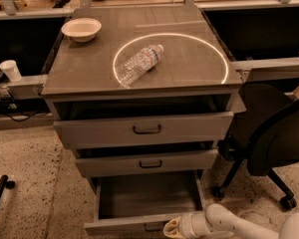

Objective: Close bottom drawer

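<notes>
**Bottom drawer fully extended, gripper at its front panel**

The cabinet (89, 73) carries three grey drawers. The bottom drawer (147, 198) is pulled far out towards the camera, its empty interior exposed and its slim front panel lying at the lower edge of the view. The top drawer (104, 132) and the middle drawer (109, 166) stand only slightly ajar.

The gripper (173, 229), on the end of the white arm (229, 224), sits low at the right of the bottom drawer's front, just beside the small dark handle (153, 227). Contact with the panel cannot be confirmed, and whether the gripper is open or closed cannot be told from this view.

Handling, as a judgement: the drawer is a rigid box on slides and, being empty, probably light. No grasp is needed; a flat push on the front panel near the handle, directed straight into the cabinet, should send it home. A push far off centre may rack the drawer on its slides and make it bind.

On the cabinet top lie a plastic bottle (138, 63) on its side and a bowl (81, 29). An office chair (274, 138) stands to the right.
</notes>
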`<state>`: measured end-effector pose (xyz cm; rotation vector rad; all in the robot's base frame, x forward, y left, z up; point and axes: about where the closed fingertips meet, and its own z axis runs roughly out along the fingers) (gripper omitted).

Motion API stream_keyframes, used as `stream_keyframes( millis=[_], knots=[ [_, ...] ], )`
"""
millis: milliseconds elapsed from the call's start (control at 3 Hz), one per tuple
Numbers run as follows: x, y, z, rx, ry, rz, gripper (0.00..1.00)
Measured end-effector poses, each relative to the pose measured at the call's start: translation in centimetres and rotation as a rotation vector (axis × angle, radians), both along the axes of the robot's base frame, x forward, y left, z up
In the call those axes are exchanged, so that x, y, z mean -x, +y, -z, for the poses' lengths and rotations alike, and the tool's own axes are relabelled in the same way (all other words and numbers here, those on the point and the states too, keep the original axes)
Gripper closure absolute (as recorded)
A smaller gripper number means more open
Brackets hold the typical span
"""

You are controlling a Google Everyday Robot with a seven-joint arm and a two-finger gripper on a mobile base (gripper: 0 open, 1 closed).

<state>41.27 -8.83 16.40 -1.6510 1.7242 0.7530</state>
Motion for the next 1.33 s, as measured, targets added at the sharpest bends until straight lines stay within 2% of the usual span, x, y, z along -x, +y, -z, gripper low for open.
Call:
stream_keyframes(
  millis=[333, 1333],
  knots=[
    [-0.8, 0.0, 0.6, 0.010, -0.014, 0.035, 1.00],
    [-3.0, 0.5, 0.8, 0.004, -0.044, 0.067, 1.00]
  ],
)
